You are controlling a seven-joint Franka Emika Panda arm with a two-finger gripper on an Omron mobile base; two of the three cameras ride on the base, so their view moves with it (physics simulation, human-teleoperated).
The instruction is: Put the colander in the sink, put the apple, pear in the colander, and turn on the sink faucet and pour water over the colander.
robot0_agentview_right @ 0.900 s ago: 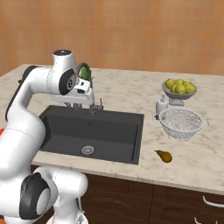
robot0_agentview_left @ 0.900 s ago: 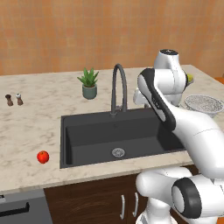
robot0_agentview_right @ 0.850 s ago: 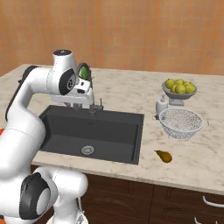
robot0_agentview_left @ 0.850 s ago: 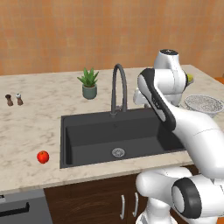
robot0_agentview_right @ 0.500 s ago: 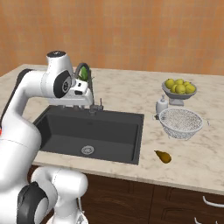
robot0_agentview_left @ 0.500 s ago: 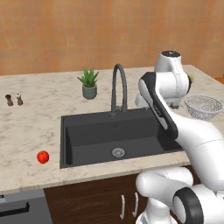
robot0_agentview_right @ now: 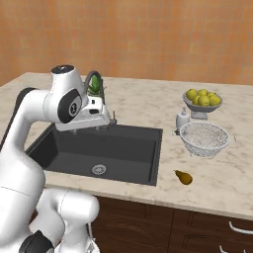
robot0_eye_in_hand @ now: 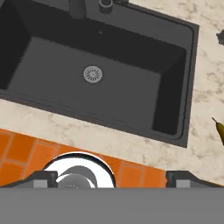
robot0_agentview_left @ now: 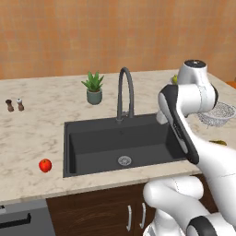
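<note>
From above, the claw (robot0_eye_in_hand: pixel 107 177) hangs with its tips spread wide over the sink (robot0_eye_in_hand: pixel 131 94), while the right base view adds the colander (robot0_agentview_right: pixel 203 139), pear (robot0_agentview_right: pixel 184 177) and fruit bowl (robot0_agentview_right: pixel 201 101) off on the table (robot0_agentview_right: pixel 217 178), well away from it.

Two cameras sit behind the white robot arm, one to its left and one to its right, both looking forward and down at a mid distance. Both take in the large rectangular dark grey recessed sink (robot0_agentview_left: pixel 115 143) (robot0_agentview_right: pixel 106 148) and the tall dark grey gooseneck faucet (robot0_agentview_left: pixel 125 92) (robot0_agentview_right: pixel 94 81). A third camera on the hand looks straight down along the jaws into the same sink (robot0_eye_in_hand: pixel 100 83), closer in.
</note>
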